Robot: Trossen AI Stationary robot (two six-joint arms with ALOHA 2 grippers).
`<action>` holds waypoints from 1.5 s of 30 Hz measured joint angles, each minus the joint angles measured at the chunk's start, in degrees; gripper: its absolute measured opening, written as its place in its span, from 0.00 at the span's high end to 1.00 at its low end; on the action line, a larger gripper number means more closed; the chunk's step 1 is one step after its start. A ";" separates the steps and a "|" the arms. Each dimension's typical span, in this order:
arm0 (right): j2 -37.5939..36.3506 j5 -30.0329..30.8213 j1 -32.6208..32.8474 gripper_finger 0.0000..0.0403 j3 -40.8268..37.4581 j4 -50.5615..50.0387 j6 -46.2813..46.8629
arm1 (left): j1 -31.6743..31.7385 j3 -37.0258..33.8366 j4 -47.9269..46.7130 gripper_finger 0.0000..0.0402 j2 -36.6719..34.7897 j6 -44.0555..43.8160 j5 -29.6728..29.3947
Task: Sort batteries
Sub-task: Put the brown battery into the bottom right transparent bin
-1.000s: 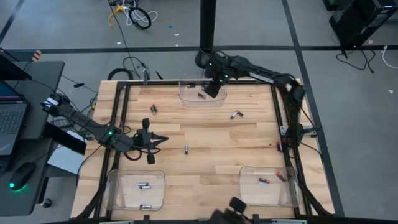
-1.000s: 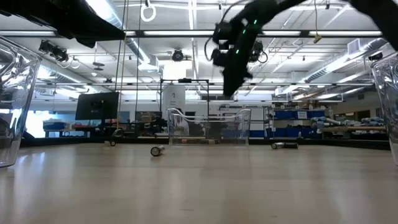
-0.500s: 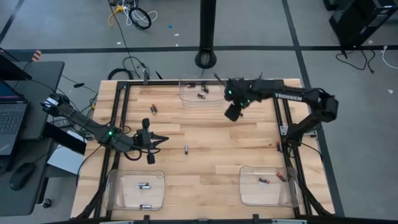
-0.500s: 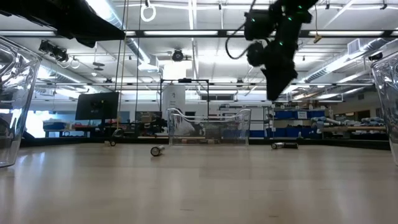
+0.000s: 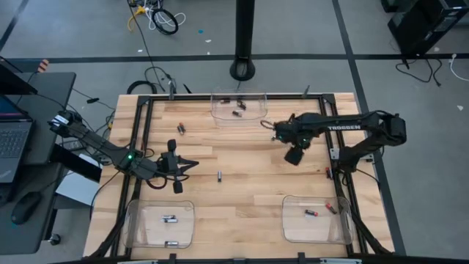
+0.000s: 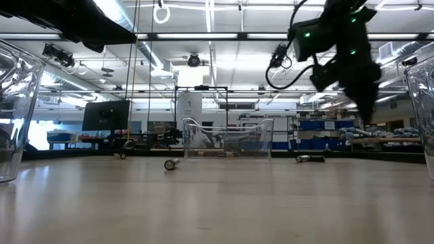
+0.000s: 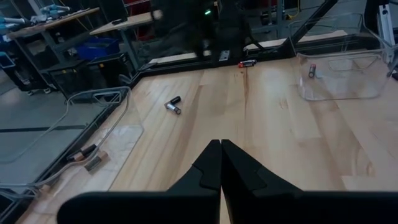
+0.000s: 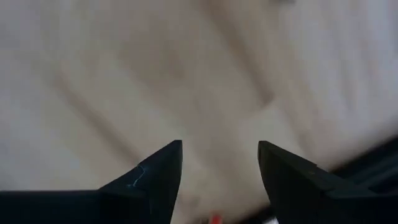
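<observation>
Loose batteries lie on their sides on the wooden table: two (image 5: 181,127) at far left, one (image 5: 219,175) mid-table, two (image 7: 173,106) near the far right, and one (image 5: 327,173) by the right rail. More lie in the clear bins: the far bin (image 5: 255,116), near-left bin (image 5: 183,227) and near-right bin (image 5: 297,227). My left gripper (image 5: 193,164) is shut and empty, level above the table's left half. My right gripper (image 5: 294,155) is open and empty, raised over the table's right half (image 6: 366,108).
A black frame rail (image 5: 325,139) borders the table. The right arm's links (image 5: 344,128) stretch over the far right corner. In the low view, the far bin (image 6: 227,142) stands between a battery (image 6: 171,163) and another (image 6: 310,158). Bare wood lies between the two near bins.
My right gripper has swung away from above the far bin toward the table's right and near side, passing over the loose batteries at far right, and now hangs over the right half. The left arm and the loose batteries have stayed where they were.
</observation>
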 joint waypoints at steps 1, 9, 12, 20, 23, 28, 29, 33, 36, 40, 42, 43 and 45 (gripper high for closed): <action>-0.35 -0.95 1.43 0.46 0.01 -2.12 0.84 | 0.00 0.00 -0.04 0.97 0.00 -0.62 0.00; 1.02 -8.41 14.87 0.47 0.01 -8.71 4.76 | 0.00 -0.02 -0.29 0.97 0.20 -1.06 0.00; 2.84 -9.40 18.58 0.44 -0.59 -9.94 3.61 | 0.00 -0.02 -0.30 0.97 0.20 -1.10 0.01; 9.23 -13.63 22.73 0.30 -9.89 -10.49 -0.50 | 0.00 -0.02 -0.40 0.97 0.20 -0.91 0.00; 11.65 -13.58 23.38 0.26 -10.34 -7.26 -3.95 | -0.02 -0.02 -0.44 0.97 0.22 -0.86 0.02; 15.40 -13.16 23.00 0.23 -11.54 -5.87 -7.53 | 0.00 -0.02 -0.45 0.97 0.22 -0.82 0.01; 16.26 -12.78 22.99 0.23 -12.39 -6.04 -8.33 | -0.01 -0.02 -0.48 0.97 0.22 -0.83 0.02; 19.36 -11.84 22.80 0.23 -15.10 -3.94 -10.84 | 0.00 -0.02 -0.47 0.97 0.20 -0.80 0.11; 21.39 -11.96 22.75 0.23 -16.37 -2.77 -10.84 | 0.00 -0.02 -0.55 0.97 0.22 -0.77 0.27; 23.75 -10.69 22.69 0.23 -16.26 -1.35 -9.91 | 0.00 -0.02 -0.53 0.97 0.22 -0.73 0.33; 24.59 -10.41 22.43 0.24 -16.29 -1.40 -9.80 | 0.00 -0.02 -0.53 0.97 0.22 -0.73 0.33; 24.93 -10.41 22.26 0.24 -16.27 -1.28 -9.54 | 0.00 -0.02 -0.53 0.97 0.22 -0.73 0.33; 25.30 -10.42 21.66 0.24 -16.27 -1.03 -9.00 | 0.00 -0.02 -0.51 0.97 0.22 -0.73 0.33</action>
